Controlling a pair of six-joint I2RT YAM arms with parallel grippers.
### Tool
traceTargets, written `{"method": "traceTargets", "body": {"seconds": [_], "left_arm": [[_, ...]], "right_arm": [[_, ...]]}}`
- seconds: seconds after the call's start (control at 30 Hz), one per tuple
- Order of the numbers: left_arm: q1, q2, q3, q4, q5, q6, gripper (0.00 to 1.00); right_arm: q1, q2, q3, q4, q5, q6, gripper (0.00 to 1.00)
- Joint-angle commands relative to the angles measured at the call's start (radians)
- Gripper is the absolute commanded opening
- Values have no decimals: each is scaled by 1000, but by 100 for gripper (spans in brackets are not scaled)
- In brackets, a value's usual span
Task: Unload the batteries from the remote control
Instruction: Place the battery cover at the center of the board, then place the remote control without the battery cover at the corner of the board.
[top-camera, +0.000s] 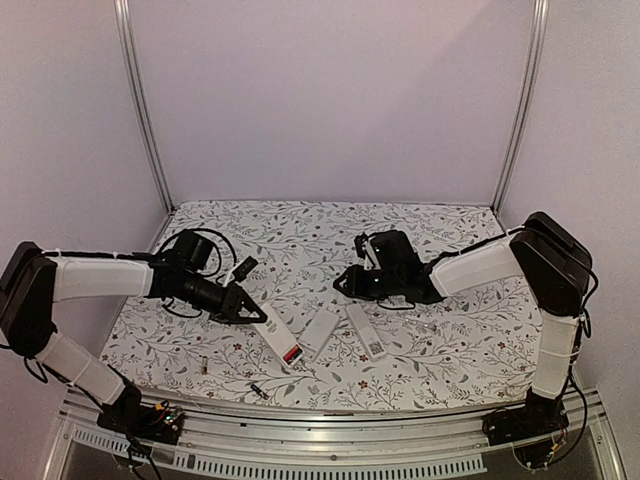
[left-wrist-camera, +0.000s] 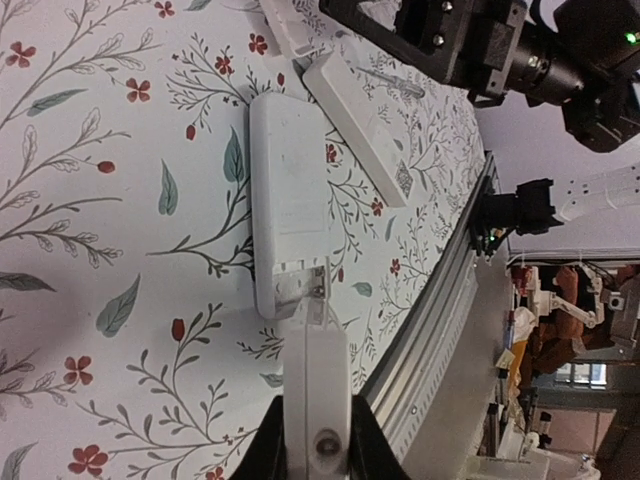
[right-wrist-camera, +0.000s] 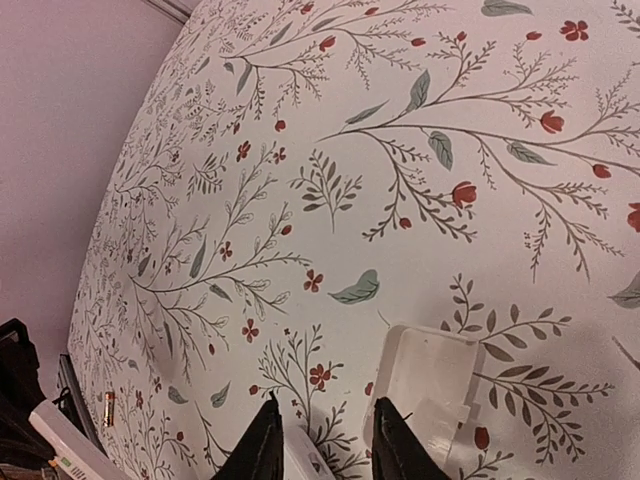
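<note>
My left gripper (top-camera: 250, 308) is shut on a white remote (top-camera: 281, 340), held edge-on in the left wrist view (left-wrist-camera: 315, 390). A red-orange battery (top-camera: 292, 352) shows in its near end. A second white remote body (top-camera: 320, 332) lies flat just beyond it (left-wrist-camera: 285, 200), with a metal contact at its near end. A third white remote (top-camera: 366, 331) with a code label lies beside it (left-wrist-camera: 360, 120). My right gripper (top-camera: 350, 283) is open above the cloth (right-wrist-camera: 325, 440), with the tip of a white piece between its fingers. A loose red-orange battery (right-wrist-camera: 109, 408) lies on the cloth (top-camera: 203, 368).
A clear plastic cover (right-wrist-camera: 430, 390) lies by my right fingers. A thin grey pen-like tool (left-wrist-camera: 390, 82) lies past the labelled remote. A small dark cylinder (top-camera: 258, 388) lies near the front metal rail (top-camera: 330, 412). Purple walls enclose the floral cloth (top-camera: 330, 230).
</note>
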Motion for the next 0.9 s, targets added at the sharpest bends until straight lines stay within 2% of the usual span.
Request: {"method": "traceTargets", "body": {"seconds": [0.0, 0.23, 0.33, 0.6, 0.73, 0.87], "left_arm": [[-33, -41, -39, 29, 23, -48, 0], [-53, -50, -112, 79, 84, -129, 0], [-66, -40, -130, 81, 49, -142, 0], [-72, 53, -138, 146, 62, -155, 0], [-71, 92, -160, 132, -8, -152, 0], [-72, 111, -156, 119, -55, -157, 2]], "right_arm": [[-8, 29, 23, -59, 23, -16, 32], [-8, -19, 3, -81, 57, -34, 46], [-8, -56, -19, -88, 80, -49, 52], [-8, -185, -118, -90, 97, -42, 62], [-8, -256, -186, -93, 117, -21, 65], [-8, -372, -275, -89, 170, -5, 74]]}}
